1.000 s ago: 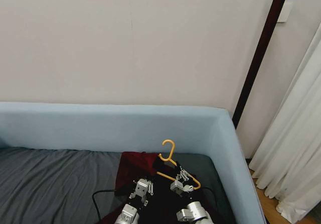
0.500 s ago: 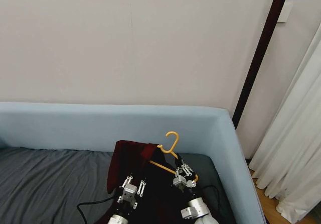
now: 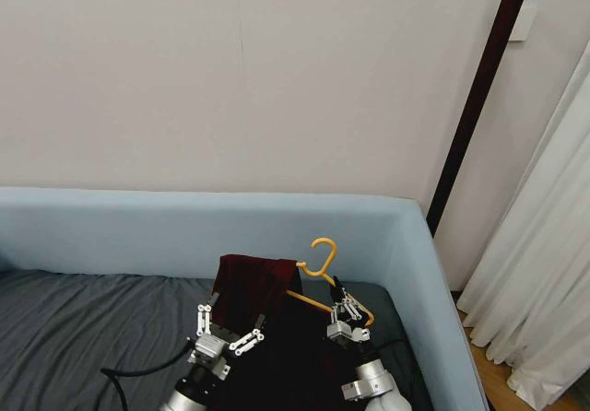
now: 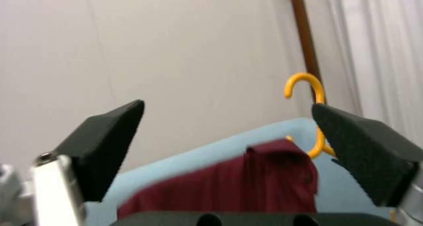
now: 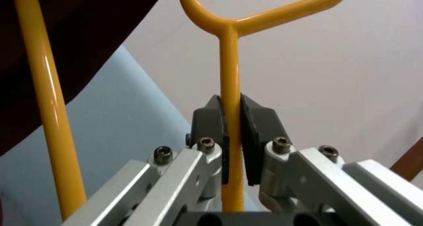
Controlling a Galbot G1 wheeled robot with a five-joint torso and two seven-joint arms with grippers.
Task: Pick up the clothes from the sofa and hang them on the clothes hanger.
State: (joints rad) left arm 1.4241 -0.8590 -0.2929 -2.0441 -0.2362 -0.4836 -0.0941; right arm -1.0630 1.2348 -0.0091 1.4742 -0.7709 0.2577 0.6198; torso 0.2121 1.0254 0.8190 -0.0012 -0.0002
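Overhead first, in the head view: a sofa [image 3: 184, 231] with a pale blue backrest and a grey seat cover is set against a plain off-white wall [image 3: 230, 79]. A dark pole [image 3: 475, 107] rises at the right, with a white curtain [image 3: 544, 273] beside it. A dark red garment [image 3: 249, 287] is seen draped on a yellow hanger [image 3: 323, 256], raised in front of the backrest near the sofa's right end. Whether its lower edge touches the seat cannot be told. The left gripper [image 3: 228, 331] is placed just beside the garment's left edge, fingers spread. The right gripper [image 3: 348, 311] is placed at the hanger.

In the left wrist view, the left gripper [image 4: 226, 109] is confirmed released, with nothing between its pads [image 4: 106, 146]. The garment [image 4: 264, 186] and the hanger's hook [image 4: 307, 87] are seen beyond it, apart from the fingers, with the pole [image 4: 304, 32] behind.

In the right wrist view, the grip itself is resolved: the right gripper [image 5: 229, 122] is clenched on the hanger [image 5: 228, 52] at the right sloping arm, beside the hook's base. The garment [image 5: 86, 32] is recorded at one corner, over the hanger's arm.
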